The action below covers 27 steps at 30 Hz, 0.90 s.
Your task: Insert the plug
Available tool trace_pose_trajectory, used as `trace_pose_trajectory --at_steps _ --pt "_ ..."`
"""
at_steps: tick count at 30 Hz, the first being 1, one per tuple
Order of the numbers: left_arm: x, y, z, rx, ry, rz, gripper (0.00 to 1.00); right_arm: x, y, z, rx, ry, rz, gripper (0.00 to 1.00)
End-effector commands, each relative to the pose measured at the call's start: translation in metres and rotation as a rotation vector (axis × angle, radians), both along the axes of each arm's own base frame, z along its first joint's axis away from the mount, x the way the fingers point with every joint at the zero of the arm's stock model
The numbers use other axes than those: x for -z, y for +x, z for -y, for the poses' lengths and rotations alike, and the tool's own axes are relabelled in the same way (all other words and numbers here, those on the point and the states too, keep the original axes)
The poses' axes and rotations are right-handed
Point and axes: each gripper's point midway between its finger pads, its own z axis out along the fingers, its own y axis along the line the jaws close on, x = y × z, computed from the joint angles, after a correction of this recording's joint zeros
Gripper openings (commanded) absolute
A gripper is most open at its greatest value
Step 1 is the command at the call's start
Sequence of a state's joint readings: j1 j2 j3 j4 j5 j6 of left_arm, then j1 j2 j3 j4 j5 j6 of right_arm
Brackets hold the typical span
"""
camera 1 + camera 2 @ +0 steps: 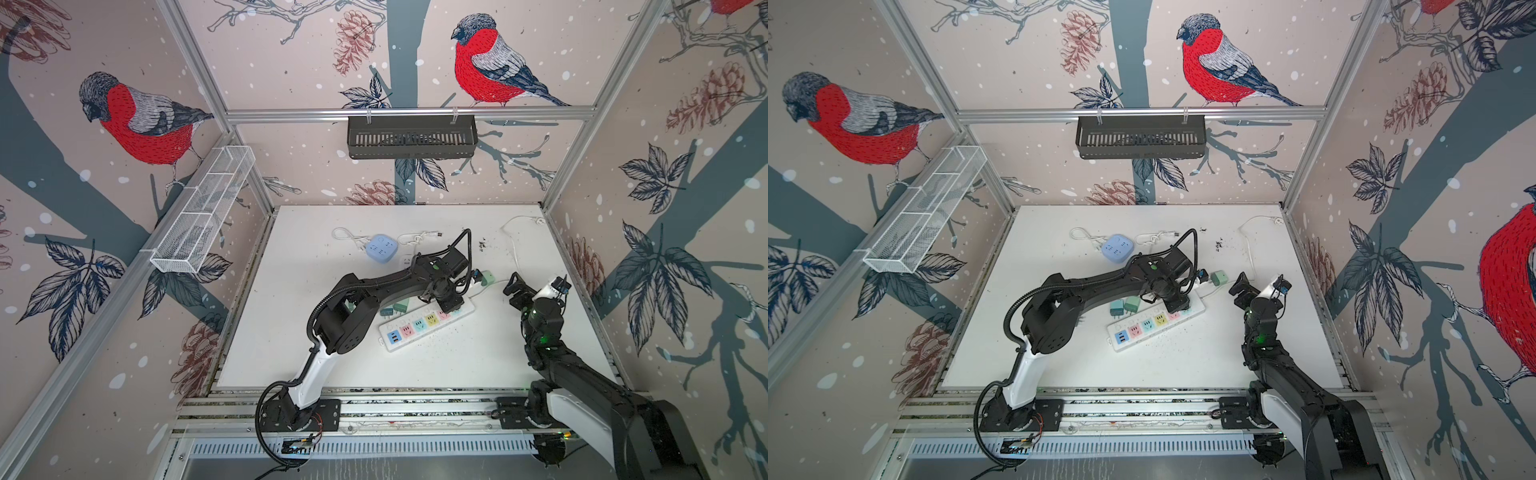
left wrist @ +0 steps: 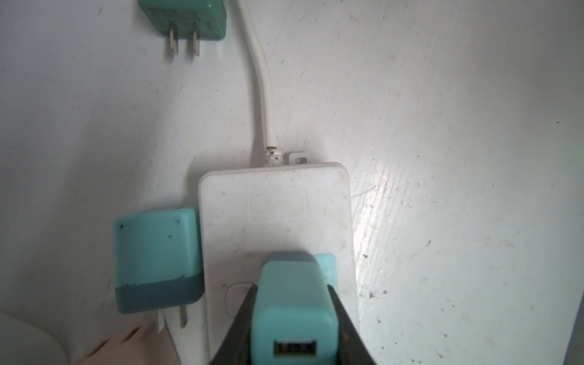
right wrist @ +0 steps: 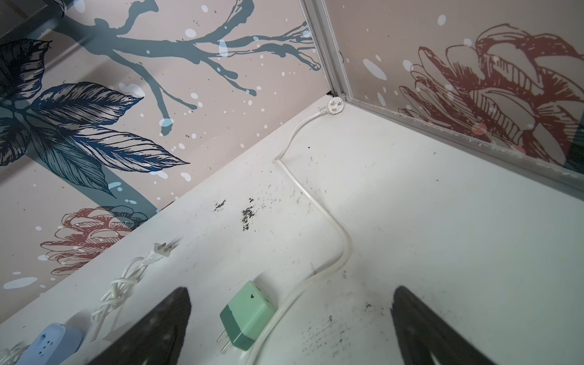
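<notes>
Evidently the insertion itself was in hand. In both top views the power strip (image 1: pixel 424 326) lay in the middle of the surface (image 1: pixel 457 365), slanting from eight o'clock to two o'clock. The left arm (image 1: pixel 374 286) bent over its two o'clock end and hid the plug and the left jaws entirely. The right arm (image 1: pixel 540 316) stood at three o'clock of the strip, apart from it, with a green charger (image 1: pixel 487 277) lying between them.

From the left wrist, the left jaws were closed on the plug (image 2: pixel 294 303), a teal charger held upright over the strip's end socket near the cord (image 2: pixel 262 104). Its prongs were hidden beneath its body, so whether they sat in the slots could not be told. A spare charger (image 2: pixel 158 256) lay just beside the strip. The next move probably called for a straight downward press, then a release.

From the right wrist, the right jaws stood wide open and empty above the surface, only their tips in frame.
</notes>
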<state>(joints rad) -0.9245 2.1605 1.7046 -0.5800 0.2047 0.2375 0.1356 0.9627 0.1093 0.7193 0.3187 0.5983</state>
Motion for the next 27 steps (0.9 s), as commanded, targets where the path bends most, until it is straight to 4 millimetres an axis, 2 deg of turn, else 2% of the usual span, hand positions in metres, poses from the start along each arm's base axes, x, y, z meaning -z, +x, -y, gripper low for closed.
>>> trace_pose_trajectory --at_steps 1,2,3,5,8,11,15,17,19,20,23,24,27 --pt "-0.008 0.007 -0.017 -0.016 0.056 0.057 0.38 -0.010 0.003 -0.004 -0.018 -0.008 0.031 1.00" --pt "-0.015 0.012 -0.017 -0.026 0.051 0.081 0.95 -0.010 0.004 -0.004 -0.021 -0.009 0.032 1.00" --pt "-0.022 0.016 -0.016 -0.036 0.046 0.105 0.99 -0.010 0.004 -0.005 -0.025 -0.011 0.031 1.00" --pt "-0.036 0.018 -0.014 -0.030 0.021 0.129 0.99 -0.010 0.005 -0.006 -0.030 -0.014 0.032 1.00" --pt "-0.069 0.013 -0.007 0.002 -0.059 0.156 0.99 -0.010 0.006 -0.008 -0.038 -0.020 0.028 1.00" --pt "-0.111 0.006 -0.004 0.030 -0.182 0.207 0.99 -0.011 0.007 -0.010 -0.039 -0.024 0.026 1.00" --pt "-0.177 -0.003 -0.022 0.019 -0.376 0.382 0.99 -0.010 0.007 -0.007 -0.021 -0.022 0.023 1.00" --pt "-0.208 -0.004 -0.043 -0.043 -0.491 0.513 0.99 -0.009 0.008 -0.005 -0.007 -0.022 0.019 1.00" --pt "-0.238 -0.003 -0.075 -0.151 -0.643 0.666 0.99 -0.008 0.011 -0.003 0.009 -0.021 0.005 1.00" --pt "-0.246 -0.003 -0.098 -0.224 -0.710 0.749 0.99 -0.006 0.013 -0.003 0.011 -0.022 -0.005 1.00" --pt "-0.258 -0.009 -0.172 -0.452 -0.875 0.928 0.99 0.000 0.023 -0.007 -0.003 -0.033 -0.049 1.00" --pt "-0.257 -0.013 -0.191 -0.484 -0.905 0.948 0.99 0.001 0.028 -0.010 -0.017 -0.040 -0.069 1.00" --pt "-0.249 -0.018 -0.216 -0.496 -0.921 0.897 0.99 0.011 0.038 -0.019 -0.042 -0.031 -0.158 0.92"
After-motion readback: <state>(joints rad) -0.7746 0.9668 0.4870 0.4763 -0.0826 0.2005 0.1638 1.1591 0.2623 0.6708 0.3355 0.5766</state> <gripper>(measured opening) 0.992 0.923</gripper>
